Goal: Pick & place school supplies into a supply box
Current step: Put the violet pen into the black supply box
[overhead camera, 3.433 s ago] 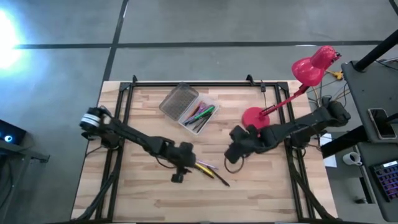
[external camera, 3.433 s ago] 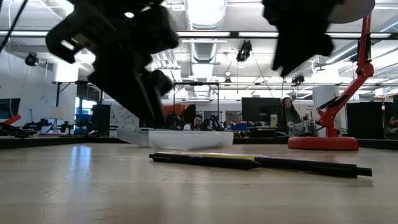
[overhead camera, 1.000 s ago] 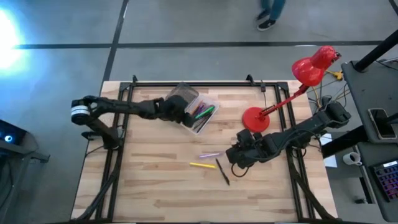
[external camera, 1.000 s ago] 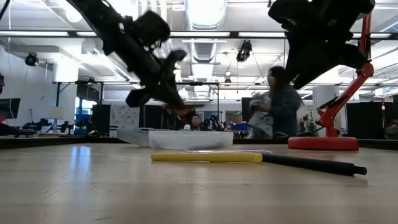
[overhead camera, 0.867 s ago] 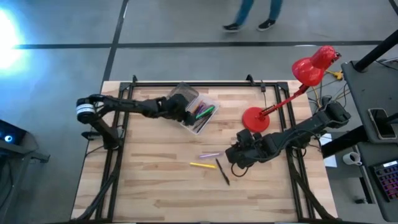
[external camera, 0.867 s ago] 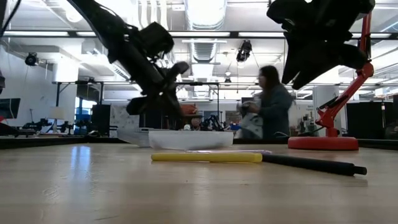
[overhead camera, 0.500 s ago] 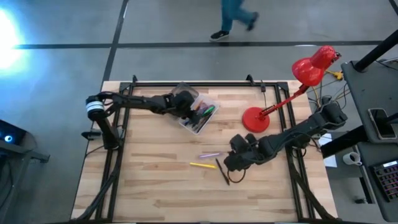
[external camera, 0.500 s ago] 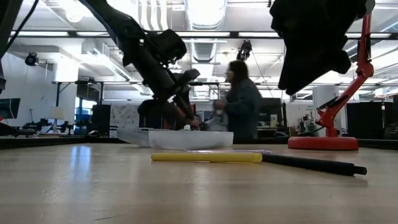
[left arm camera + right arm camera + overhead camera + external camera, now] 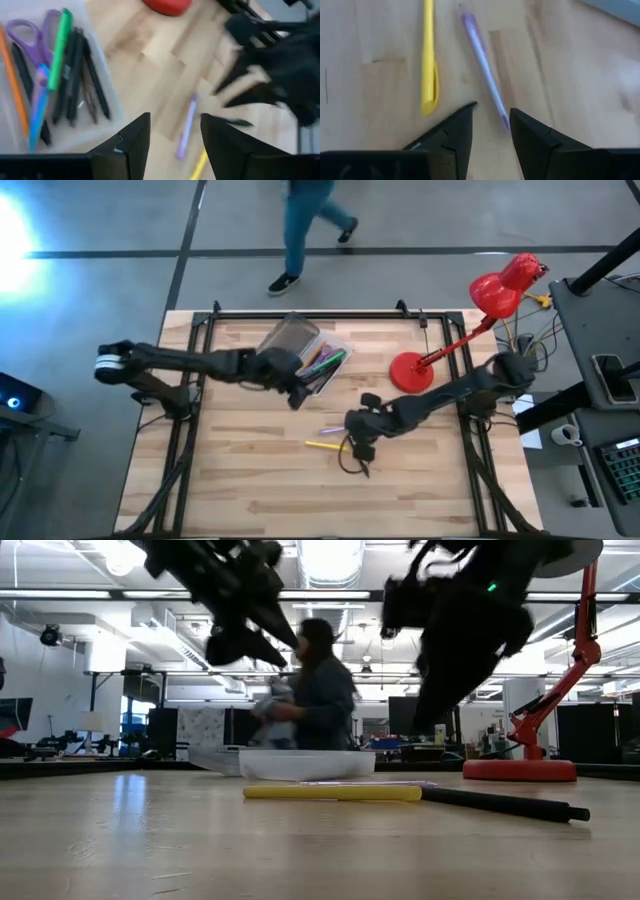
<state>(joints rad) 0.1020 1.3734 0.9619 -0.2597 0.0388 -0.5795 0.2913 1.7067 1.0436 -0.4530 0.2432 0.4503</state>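
Three pens lie loose at lower centre of the high view: a purple pen [image 9: 337,430], a yellow pen [image 9: 321,446] and a black pen [image 9: 358,460]. I judge them light, stiff and smooth, apt to roll; best pinched mid-barrel. The box [image 9: 318,364], upper centre, holds the rest. The right gripper [image 9: 490,131] hovers over the purple pen, jaws narrowly parted, empty. The left gripper [image 9: 172,139], beside the box, is open and empty.

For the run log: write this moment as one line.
left gripper: open, empty, beside supply box | right gripper: open, above purple pen | yellow pen, black pen: on table
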